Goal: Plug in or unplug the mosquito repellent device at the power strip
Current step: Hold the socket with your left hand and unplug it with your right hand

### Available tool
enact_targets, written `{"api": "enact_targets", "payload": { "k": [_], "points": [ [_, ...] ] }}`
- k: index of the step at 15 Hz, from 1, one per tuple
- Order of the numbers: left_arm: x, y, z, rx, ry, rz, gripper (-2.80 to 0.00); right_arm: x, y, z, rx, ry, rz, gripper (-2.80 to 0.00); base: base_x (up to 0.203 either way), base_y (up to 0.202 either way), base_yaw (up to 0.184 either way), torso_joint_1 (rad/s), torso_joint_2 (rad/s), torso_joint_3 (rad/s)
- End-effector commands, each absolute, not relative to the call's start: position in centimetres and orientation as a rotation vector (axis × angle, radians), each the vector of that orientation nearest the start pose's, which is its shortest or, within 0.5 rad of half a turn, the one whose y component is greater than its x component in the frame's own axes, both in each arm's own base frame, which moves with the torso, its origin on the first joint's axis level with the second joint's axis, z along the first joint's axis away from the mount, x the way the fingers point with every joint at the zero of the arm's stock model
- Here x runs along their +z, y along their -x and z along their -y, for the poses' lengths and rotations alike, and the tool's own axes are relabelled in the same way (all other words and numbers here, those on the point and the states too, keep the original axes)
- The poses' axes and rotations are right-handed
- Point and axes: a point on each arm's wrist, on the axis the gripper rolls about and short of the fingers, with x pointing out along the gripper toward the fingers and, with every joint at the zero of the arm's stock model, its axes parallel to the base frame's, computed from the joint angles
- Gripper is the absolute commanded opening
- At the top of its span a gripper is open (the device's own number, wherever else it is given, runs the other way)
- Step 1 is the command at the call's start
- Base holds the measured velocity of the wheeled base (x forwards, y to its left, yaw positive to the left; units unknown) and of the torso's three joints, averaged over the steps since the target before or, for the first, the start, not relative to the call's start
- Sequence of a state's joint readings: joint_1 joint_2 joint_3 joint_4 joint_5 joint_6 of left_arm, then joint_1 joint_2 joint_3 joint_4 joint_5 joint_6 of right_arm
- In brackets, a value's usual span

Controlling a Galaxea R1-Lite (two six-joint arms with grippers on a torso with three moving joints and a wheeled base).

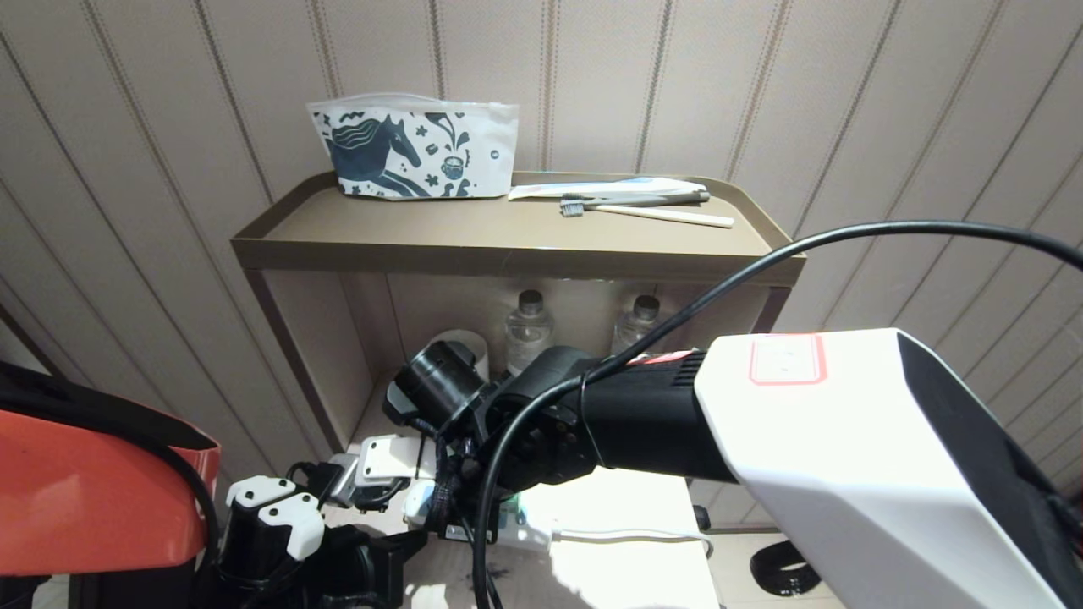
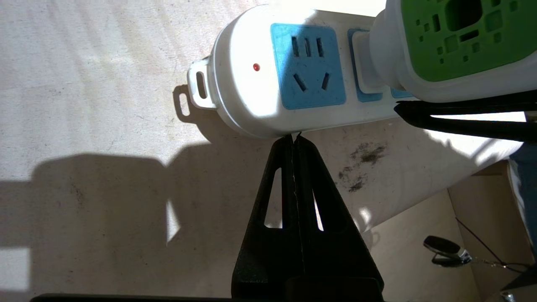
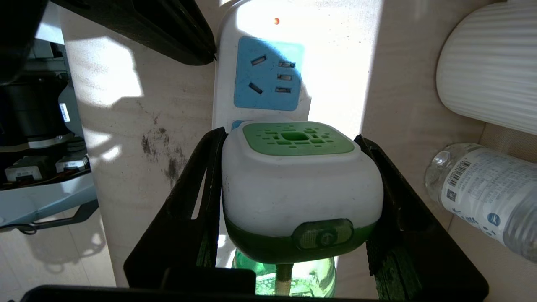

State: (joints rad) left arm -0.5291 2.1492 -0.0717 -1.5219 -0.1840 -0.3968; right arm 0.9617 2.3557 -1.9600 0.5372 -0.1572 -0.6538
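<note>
The power strip lies flat, white with blue socket faces and a small red light; its cord end shows under my right arm. The mosquito repellent device, white with a green vented top and a green bottle, sits over the strip's second socket, its plug face against the socket. My right gripper is shut on the device, one black finger on each side. The device also shows at one edge of the left wrist view. My left gripper is shut and holds nothing, its tips touching the strip's long edge beside the end socket.
A ribbed white mug and a clear water bottle stand close beside the strip. Above is a brown shelf with a printed pouch and a toothbrush. A black cable arcs over my right arm.
</note>
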Motion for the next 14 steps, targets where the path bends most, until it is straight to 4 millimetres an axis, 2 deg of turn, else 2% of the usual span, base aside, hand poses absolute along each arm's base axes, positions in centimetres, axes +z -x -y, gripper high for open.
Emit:
{"api": "enact_targets", "payload": {
  "k": [1,4,8,14],
  "points": [
    [1.3,-20.0,12.2,-0.584,0.286,-0.641,-2.8,13.7,-26.7,-37.6,1.01,1.094,-0.552,-2.8,0.0,0.0,0.0,0.0,0.0,0.0],
    [2.6,-20.0,12.1,-0.592,0.307,-0.586,-2.8,12.5,-26.8,-37.8,1.016,1.103,-0.582,-2.8,0.0,0.0,0.0,0.0,0.0,0.0],
    [3.2,-20.6,11.8,-0.569,0.331,-0.548,-2.8,11.9,-26.8,-38.0,1.021,1.11,-0.593,-2.8,0.0,0.0,0.0,0.0,0.0,0.0],
    [2.3,-20.7,11.7,-0.554,0.323,-0.589,-2.8,11.5,-26.8,-38.3,1.025,1.112,-0.591,-2.8,0.0,0.0,0.0,0.0,0.0,0.0]
  ]
}}
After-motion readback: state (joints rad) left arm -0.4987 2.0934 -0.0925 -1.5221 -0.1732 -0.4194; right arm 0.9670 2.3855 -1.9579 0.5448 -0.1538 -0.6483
